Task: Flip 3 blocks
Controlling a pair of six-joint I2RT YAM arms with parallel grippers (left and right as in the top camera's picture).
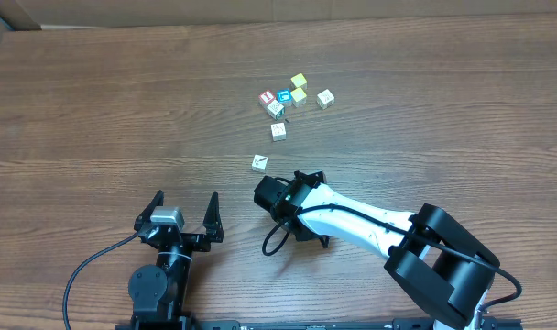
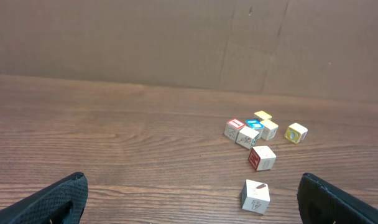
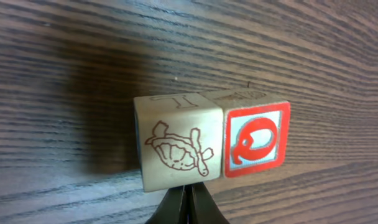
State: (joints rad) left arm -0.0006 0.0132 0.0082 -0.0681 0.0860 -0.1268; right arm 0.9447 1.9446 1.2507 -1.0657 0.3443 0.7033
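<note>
A pale block with a red mark on top lies alone on the table. In the right wrist view two other blocks, side by side, show a turtle drawing and a red-framed Q. My right gripper is shut and holds nothing, its tips right at the turtle block's near edge; seen from overhead, the right gripper sits just below the lone pale block. Another pale block lies farther back. The teal-blue block sits in the far cluster. My left gripper is open and apart from all the blocks.
In the far cluster are a red-topped cube, two yellow-topped cubes, a pale cube and a cube off to the right. A cardboard wall runs behind the table. The right arm crosses the front right.
</note>
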